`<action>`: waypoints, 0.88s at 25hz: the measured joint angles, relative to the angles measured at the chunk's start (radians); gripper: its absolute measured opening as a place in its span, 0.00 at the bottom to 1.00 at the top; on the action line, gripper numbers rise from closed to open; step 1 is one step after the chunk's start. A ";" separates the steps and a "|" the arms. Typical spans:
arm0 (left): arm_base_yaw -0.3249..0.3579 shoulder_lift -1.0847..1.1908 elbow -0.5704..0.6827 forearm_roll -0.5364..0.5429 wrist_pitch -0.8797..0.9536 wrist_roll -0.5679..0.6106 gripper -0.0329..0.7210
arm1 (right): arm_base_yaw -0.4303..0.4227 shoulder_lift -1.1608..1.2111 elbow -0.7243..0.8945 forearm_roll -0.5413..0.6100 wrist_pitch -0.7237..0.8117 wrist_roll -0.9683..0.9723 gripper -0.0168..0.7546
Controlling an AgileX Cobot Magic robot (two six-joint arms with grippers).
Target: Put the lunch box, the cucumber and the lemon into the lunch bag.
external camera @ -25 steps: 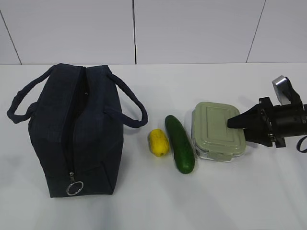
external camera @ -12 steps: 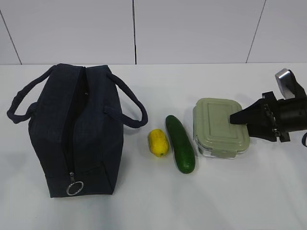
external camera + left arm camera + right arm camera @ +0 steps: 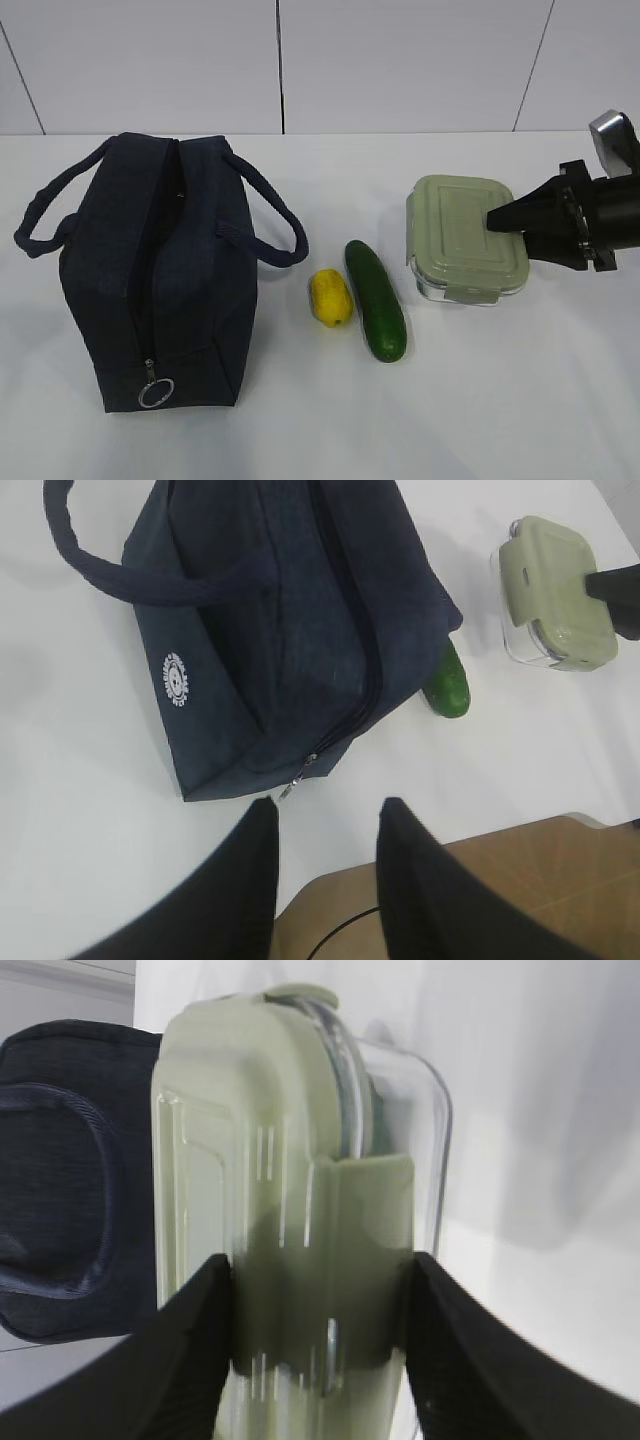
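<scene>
Right gripper clamps the lunch box at its right end, jaws on lid and base.

Cucumber and lemon lie side by side on the tabletop beside the lunch bag; left gripper hangs above, jaws partly open, empty.

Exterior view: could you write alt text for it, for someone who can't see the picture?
A black robot gripper reaching in from the right clamps a clear lunch box with a sage-green lid. To its left on the white table lie a cucumber and a lemon, then a navy lunch bag.
</scene>
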 joint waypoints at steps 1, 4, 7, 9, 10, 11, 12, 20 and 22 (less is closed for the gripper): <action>0.000 0.011 0.000 -0.005 -0.008 0.002 0.36 | 0.000 -0.009 0.000 0.000 0.000 0.004 0.53; 0.000 0.055 -0.022 -0.013 -0.014 0.003 0.37 | 0.007 -0.035 0.000 0.007 0.000 0.013 0.53; 0.000 0.121 -0.069 -0.017 -0.018 0.010 0.40 | 0.030 -0.051 0.000 0.016 0.002 0.027 0.53; 0.000 0.180 -0.108 -0.017 -0.018 0.011 0.43 | 0.047 -0.053 0.000 0.020 0.006 0.034 0.53; 0.000 0.212 -0.130 -0.017 -0.018 0.012 0.45 | 0.060 -0.055 0.000 0.022 0.006 0.039 0.53; 0.000 0.240 -0.152 -0.017 -0.015 0.013 0.46 | 0.070 -0.060 0.000 0.022 0.006 0.041 0.53; 0.000 0.276 -0.170 -0.017 -0.006 0.013 0.46 | 0.081 -0.068 0.000 0.024 0.006 0.043 0.53; 0.000 0.581 -0.304 -0.015 0.044 0.075 0.47 | 0.168 -0.090 0.000 0.054 0.012 0.067 0.53; 0.000 0.640 -0.338 -0.015 0.044 0.104 0.47 | 0.184 -0.090 0.000 0.062 0.012 0.073 0.53</action>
